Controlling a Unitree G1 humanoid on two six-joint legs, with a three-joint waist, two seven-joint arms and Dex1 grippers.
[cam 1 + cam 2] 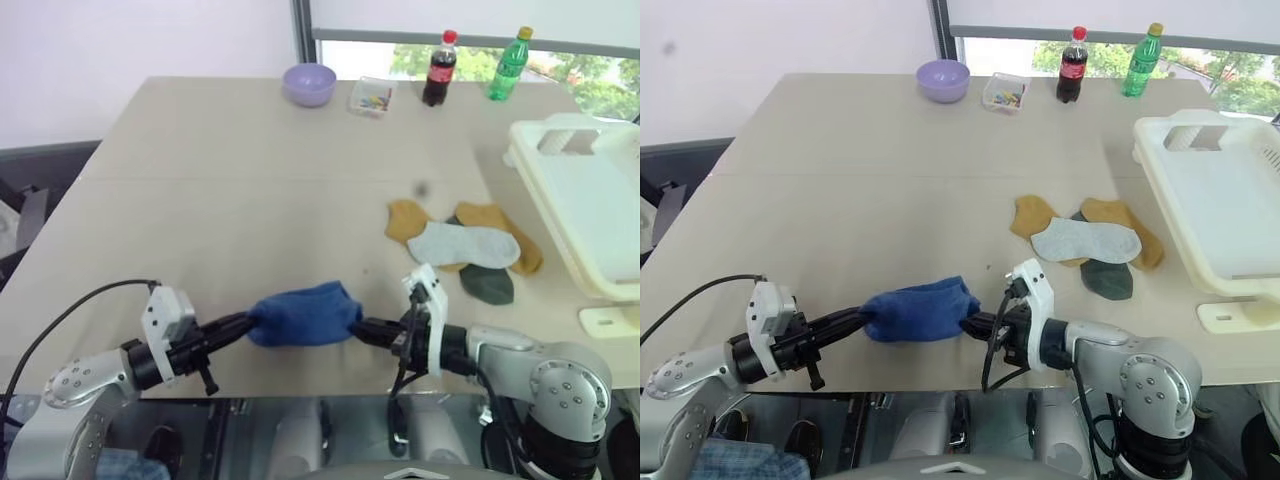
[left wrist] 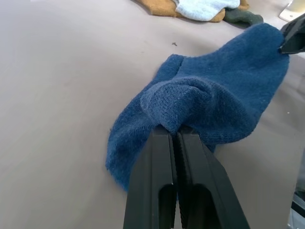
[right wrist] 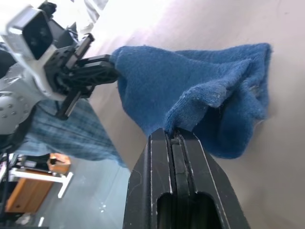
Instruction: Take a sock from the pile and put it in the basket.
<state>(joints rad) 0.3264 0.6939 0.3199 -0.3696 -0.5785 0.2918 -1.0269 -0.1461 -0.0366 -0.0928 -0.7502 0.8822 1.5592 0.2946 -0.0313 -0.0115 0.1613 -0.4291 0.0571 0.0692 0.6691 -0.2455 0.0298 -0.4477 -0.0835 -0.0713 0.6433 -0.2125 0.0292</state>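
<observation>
A royal blue sock (image 1: pixel 305 315) hangs stretched between my two grippers near the table's front edge. My left gripper (image 1: pixel 246 326) is shut on its left end, and in the left wrist view the fingers (image 2: pixel 162 157) pinch a fold of the blue sock (image 2: pixel 214 105). My right gripper (image 1: pixel 358 328) is shut on its right end; its fingers (image 3: pixel 176 143) clamp the fabric. The pile (image 1: pixel 465 247) of mustard, pale grey and dark green socks lies to the right, farther back. The cream-white basket (image 1: pixel 590 200) stands at the table's right edge.
At the far edge stand a lilac bowl (image 1: pixel 309 84), a small clear box (image 1: pixel 372 97), a cola bottle (image 1: pixel 439 68) and a green bottle (image 1: pixel 508 64). A wide stretch of bare table (image 1: pixel 230 200) lies between them and my arms.
</observation>
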